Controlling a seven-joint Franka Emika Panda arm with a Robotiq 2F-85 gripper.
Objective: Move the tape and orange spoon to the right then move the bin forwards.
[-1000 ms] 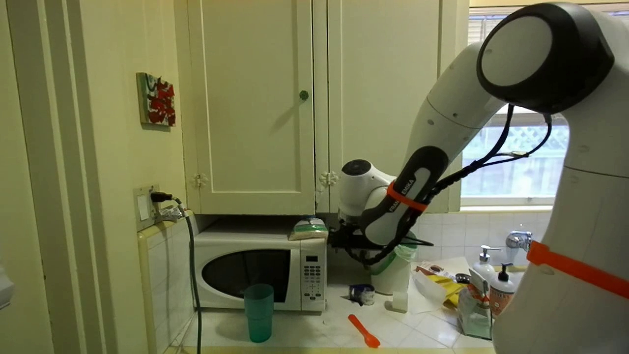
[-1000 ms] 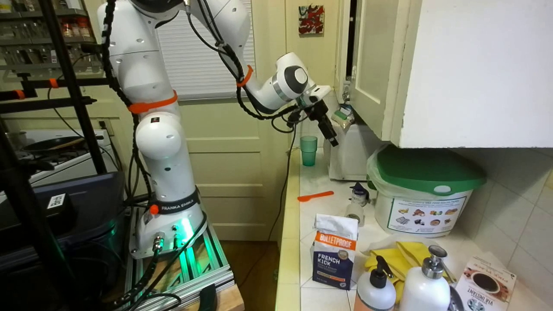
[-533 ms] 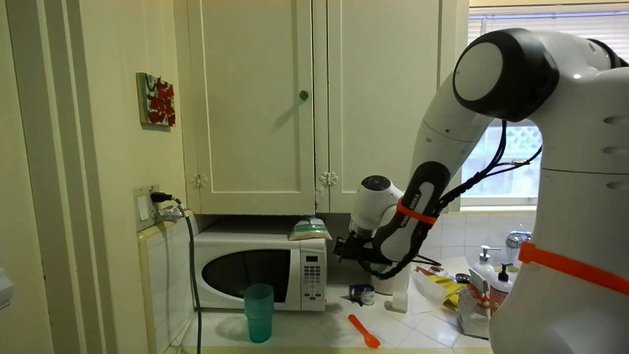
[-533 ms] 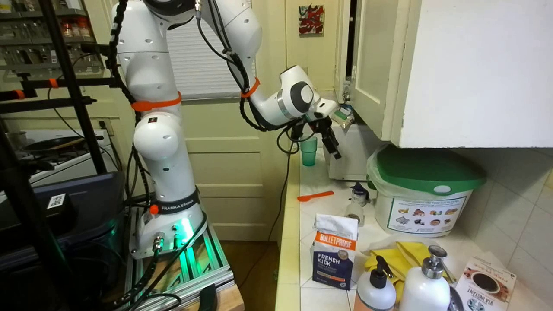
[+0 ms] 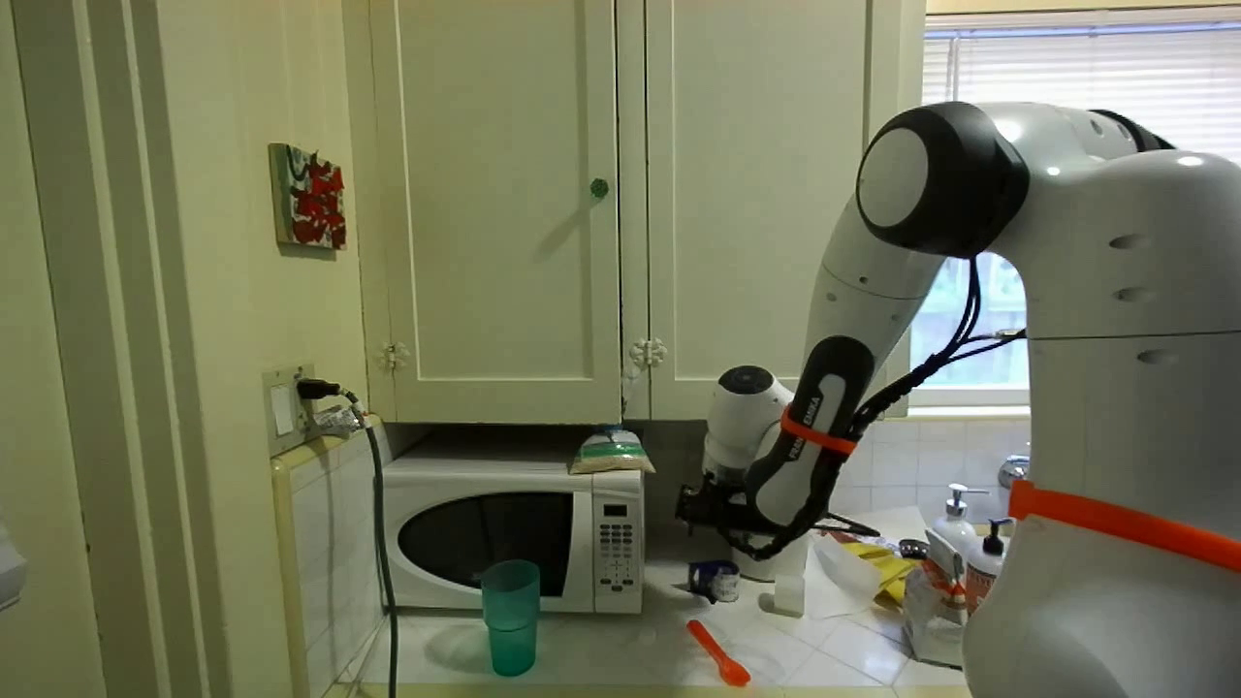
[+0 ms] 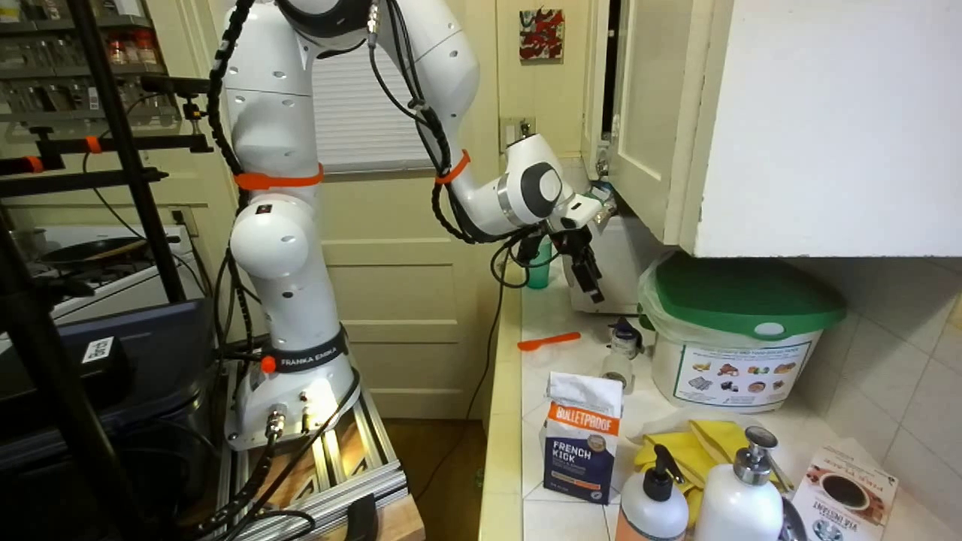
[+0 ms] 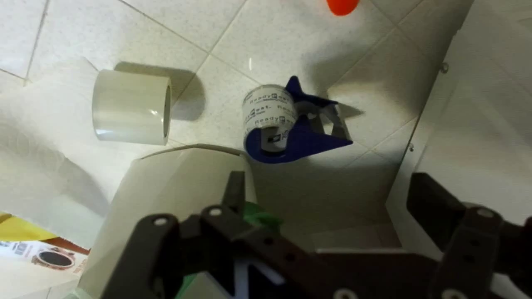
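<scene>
Resting on the tiled counter [image 7: 270, 41], the tape [image 7: 268, 106] is mounted in a blue dispenser [image 7: 309, 139], just beside a corner of the bin [image 6: 733, 357]; whether dispenser and bin are touching cannot be told. A clear roll [image 7: 129, 107] is placed near it, on its curved side. The orange spoon [image 5: 718, 653] is laid flat nearer the counter's front edge, its broad end turned toward that edge. The bin, topped with a green lid [image 6: 744, 297], is set upright near the tiled wall [image 6: 872, 376], beneath the cupboard [image 6: 827, 128].

Over the counter, near the tape, the gripper [image 7: 330, 182] is held at a tilt and pointed downward, released, with its fingers spread wide.

Farther out, the microwave [image 5: 485, 528] is separated from the bin by a gap; a bag [image 5: 613, 453] is laid on its top, and a teal cup [image 5: 511, 625] is stood in front of it. Toward the opposite end of the counter, an upright coffee bag [image 6: 582, 443], two pump bottles [image 6: 740, 500], a crumpled yellow thing [image 6: 699, 447] and a printed box [image 6: 842, 496] are grouped near one another.
</scene>
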